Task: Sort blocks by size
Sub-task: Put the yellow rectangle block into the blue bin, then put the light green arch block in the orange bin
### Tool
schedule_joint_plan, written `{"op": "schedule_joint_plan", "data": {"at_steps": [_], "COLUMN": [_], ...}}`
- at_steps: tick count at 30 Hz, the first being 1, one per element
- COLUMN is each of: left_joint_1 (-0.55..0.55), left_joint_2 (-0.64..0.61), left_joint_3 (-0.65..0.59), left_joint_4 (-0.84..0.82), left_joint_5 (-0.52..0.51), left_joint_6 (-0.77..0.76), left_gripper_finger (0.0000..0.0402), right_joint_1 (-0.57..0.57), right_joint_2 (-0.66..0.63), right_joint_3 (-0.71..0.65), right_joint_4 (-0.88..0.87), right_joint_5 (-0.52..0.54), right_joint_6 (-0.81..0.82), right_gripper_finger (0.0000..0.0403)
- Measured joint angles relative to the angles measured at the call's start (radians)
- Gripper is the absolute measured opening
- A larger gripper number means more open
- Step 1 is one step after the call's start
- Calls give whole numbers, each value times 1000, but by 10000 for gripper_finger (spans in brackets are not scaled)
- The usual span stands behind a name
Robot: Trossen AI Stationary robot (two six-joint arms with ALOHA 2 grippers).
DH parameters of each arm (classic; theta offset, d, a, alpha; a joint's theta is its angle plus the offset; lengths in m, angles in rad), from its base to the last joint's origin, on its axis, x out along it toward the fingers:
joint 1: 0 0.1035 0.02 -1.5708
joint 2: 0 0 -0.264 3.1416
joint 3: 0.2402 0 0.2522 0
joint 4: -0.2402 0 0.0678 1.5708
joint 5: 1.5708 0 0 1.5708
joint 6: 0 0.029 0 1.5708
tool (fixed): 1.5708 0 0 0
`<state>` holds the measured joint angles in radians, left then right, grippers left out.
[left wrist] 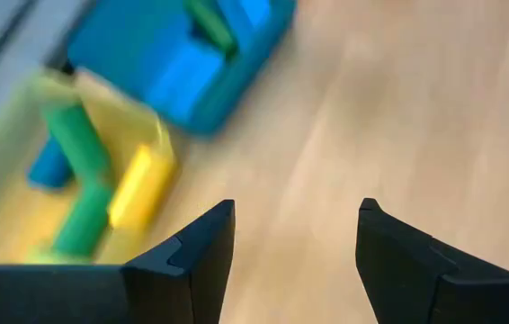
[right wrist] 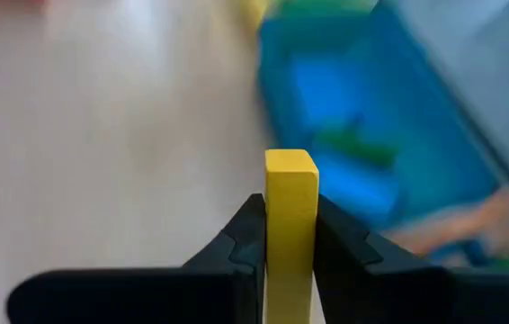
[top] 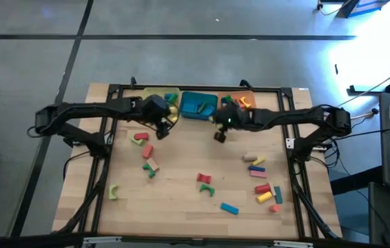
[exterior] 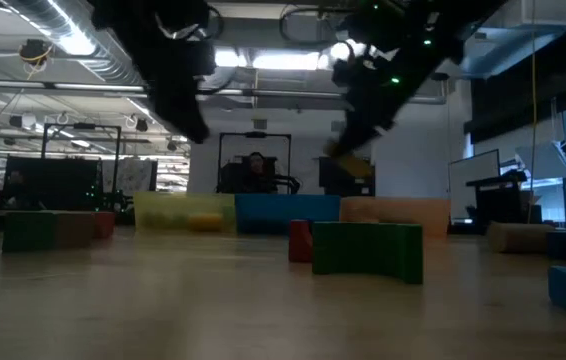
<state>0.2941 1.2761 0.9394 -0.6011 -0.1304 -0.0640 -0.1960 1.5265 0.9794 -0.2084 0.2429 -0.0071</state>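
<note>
A yellow bar stands upright between the right gripper's fingers, clamped on both sides, lifted above the table just in front of the teal tray. The left gripper hangs empty with fingers well apart near the yellow tray, which holds green and yellow blocks. Loose blocks lie scattered toward the near edge, with bare wood below both grippers. Only the low view shows a green arch up close.

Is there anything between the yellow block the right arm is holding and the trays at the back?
Nothing visible. The right gripper holds the yellow block above bare wood, just in front of the teal tray; no loose block lies between them.
</note>
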Motion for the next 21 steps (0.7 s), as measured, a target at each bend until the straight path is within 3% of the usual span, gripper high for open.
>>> {"op": "schedule_joint_plan", "data": {"at_steps": [5,12,17,21], "left_joint_1": [-51,-122,-167,-215], "left_joint_2": [-41,-48,-48,-48], "left_joint_3": [0,-1,-1,-1], "left_joint_4": [-159,-207,-251,-334], "left_joint_5": [0,-5,20,71], "left_joint_6": [-88,-160,-222,-318], "left_gripper_finger": [198,198,198,198], "right_joint_1": [-124,-259,-299,-309], "right_joint_2": [25,183,276,294], "right_joint_3": [2,1,0,0], "right_joint_4": [229,498,658,674], "right_joint_5": [-61,-225,-248,-243], "right_joint_6": [-49,-51,-51,-51], "right_gripper_finger": [61,88,101,100]}}
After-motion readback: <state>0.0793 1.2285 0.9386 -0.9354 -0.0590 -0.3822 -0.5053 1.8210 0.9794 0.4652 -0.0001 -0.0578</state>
